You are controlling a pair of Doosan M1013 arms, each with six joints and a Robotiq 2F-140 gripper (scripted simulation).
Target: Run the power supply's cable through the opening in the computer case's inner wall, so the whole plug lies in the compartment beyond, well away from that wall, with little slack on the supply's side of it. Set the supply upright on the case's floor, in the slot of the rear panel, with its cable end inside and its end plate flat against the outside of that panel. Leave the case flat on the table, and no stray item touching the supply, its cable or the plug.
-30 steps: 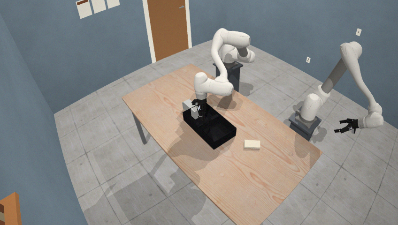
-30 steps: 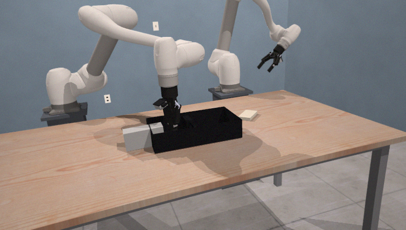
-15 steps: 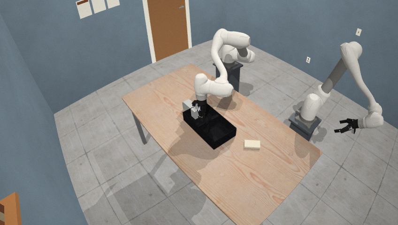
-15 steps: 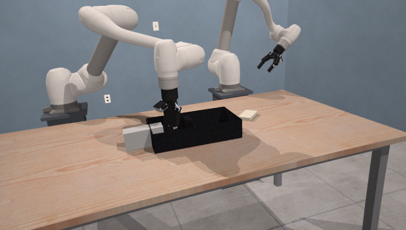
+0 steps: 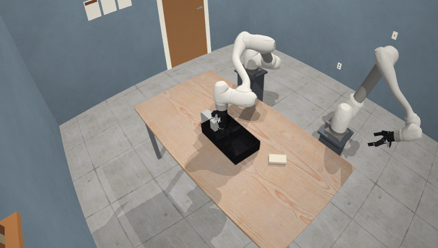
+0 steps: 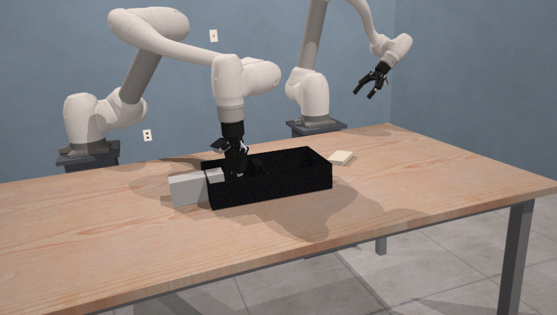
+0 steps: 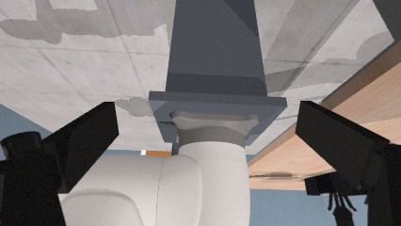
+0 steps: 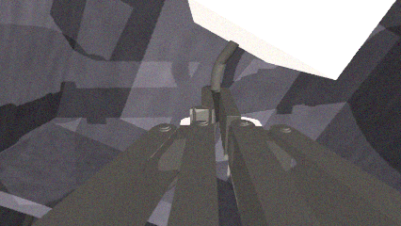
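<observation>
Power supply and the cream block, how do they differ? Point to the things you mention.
The power supply (image 5: 206, 115) (image 6: 188, 189) (image 8: 292, 28) is light grey; the cream block (image 5: 277, 158) (image 6: 340, 156) is pale yellowish. The power supply looks bigger and taller; the cream block is low and flat. The power supply straddles the case's (image 5: 218, 146) (image 6: 269, 185) (image 8: 155, 75) end; the cream block lies outside. Both look boxy.

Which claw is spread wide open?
The left arm's gripper, held in the air beyond the table; the other, inside the black case, is narrow.
</observation>
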